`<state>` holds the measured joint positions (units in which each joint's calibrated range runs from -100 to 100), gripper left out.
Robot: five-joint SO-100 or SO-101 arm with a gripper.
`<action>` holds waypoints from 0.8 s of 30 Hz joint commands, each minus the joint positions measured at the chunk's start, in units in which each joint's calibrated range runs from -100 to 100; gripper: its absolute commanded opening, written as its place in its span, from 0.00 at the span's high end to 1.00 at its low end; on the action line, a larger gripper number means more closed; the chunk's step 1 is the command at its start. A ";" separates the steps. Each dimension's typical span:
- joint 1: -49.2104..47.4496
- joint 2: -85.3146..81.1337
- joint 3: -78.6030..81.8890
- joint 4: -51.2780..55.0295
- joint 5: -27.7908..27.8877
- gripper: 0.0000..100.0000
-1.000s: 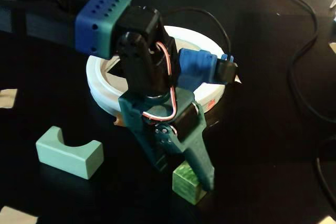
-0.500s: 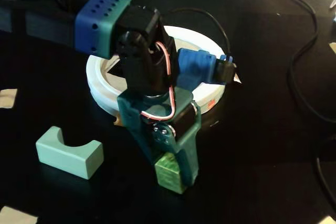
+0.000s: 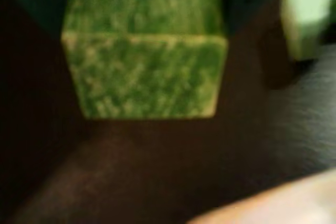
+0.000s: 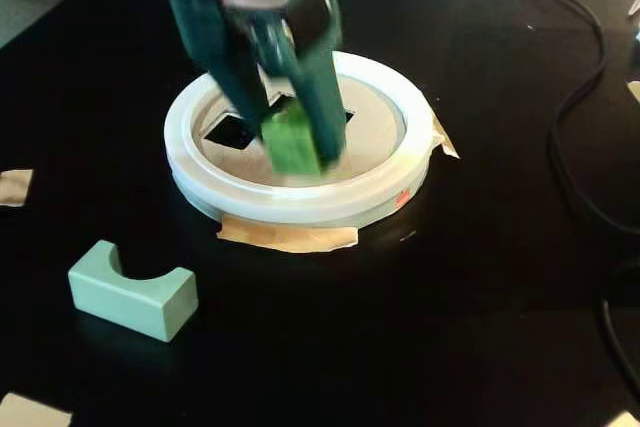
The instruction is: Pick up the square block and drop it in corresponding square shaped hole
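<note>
A green square block (image 4: 291, 141) is held between the dark green fingers of my gripper (image 4: 290, 147), which is shut on it. In the fixed view the block hangs over the middle of the white ring sorter (image 4: 300, 199), with dark openings in its tan lid showing on both sides. In the wrist view the block (image 3: 144, 72) fills the upper middle, blurred, with the dark fingers on both sides of it and the black table below.
A pale green block with an arched cut-out (image 4: 132, 290) lies at the front left; it also shows at the right edge of the wrist view (image 3: 304, 14). Tan tape pieces (image 4: 288, 235) hold the sorter down. Black cables (image 4: 580, 107) run along the right side.
</note>
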<state>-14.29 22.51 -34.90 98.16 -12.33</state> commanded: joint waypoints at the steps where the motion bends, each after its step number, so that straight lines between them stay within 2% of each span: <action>1: -7.69 -11.54 -4.63 1.84 -1.90 0.65; 8: -18.17 -11.36 -1.44 1.84 -4.93 0.64; 16: -18.42 -12.62 6.84 1.84 -5.37 0.64; 24: -21.92 -23.81 22.60 1.84 -8.25 0.64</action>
<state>-34.67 7.71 -18.69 99.61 -19.37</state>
